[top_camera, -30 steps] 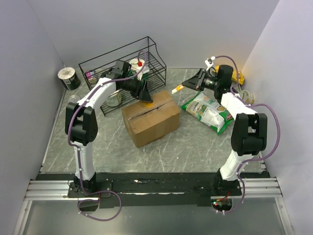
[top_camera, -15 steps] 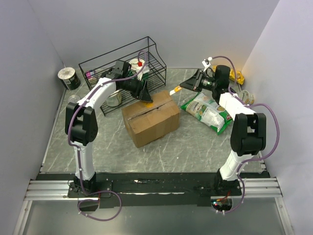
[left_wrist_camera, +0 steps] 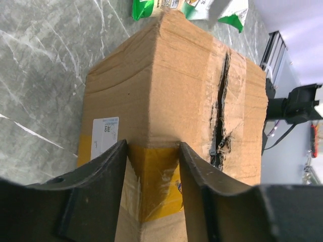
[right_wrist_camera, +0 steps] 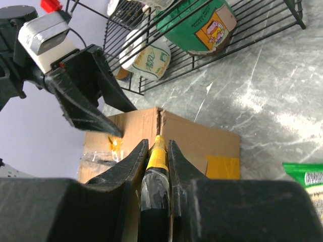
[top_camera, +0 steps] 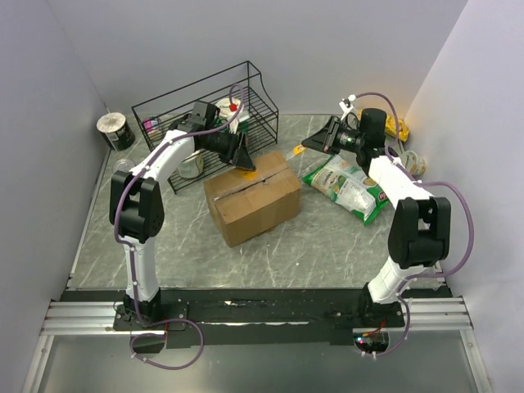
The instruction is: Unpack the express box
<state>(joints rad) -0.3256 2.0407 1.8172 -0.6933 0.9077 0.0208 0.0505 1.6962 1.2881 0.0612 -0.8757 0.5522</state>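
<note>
The express box (top_camera: pixel 252 196), a brown carton with a torn top seam (left_wrist_camera: pixel 222 101), stands mid-table. My left gripper (top_camera: pixel 244 161) is at its far corner. In the left wrist view the gripper (left_wrist_camera: pixel 153 151) sits astride that yellow-taped corner, both fingers (left_wrist_camera: pixel 101 186) pressed against it. My right gripper (top_camera: pixel 315 141) hovers just right of the box, shut on a black tool with a yellow tip (right_wrist_camera: pixel 157 156). Seen from the right wrist, the tip points at the box's near corner seam (right_wrist_camera: pixel 161 118).
A black wire rack (top_camera: pixel 205 115) holding cups and a green tub (right_wrist_camera: pixel 202 25) stands behind the box. A green-and-white snack bag (top_camera: pixel 348 187) lies right of the box. A can (top_camera: pixel 115 131) sits at the far left wall. Small items (top_camera: pixel 413 160) lie by the right wall.
My right gripper has barely moved with the tool. The left jaws have narrowed onto the box's corner. The box has not moved.
</note>
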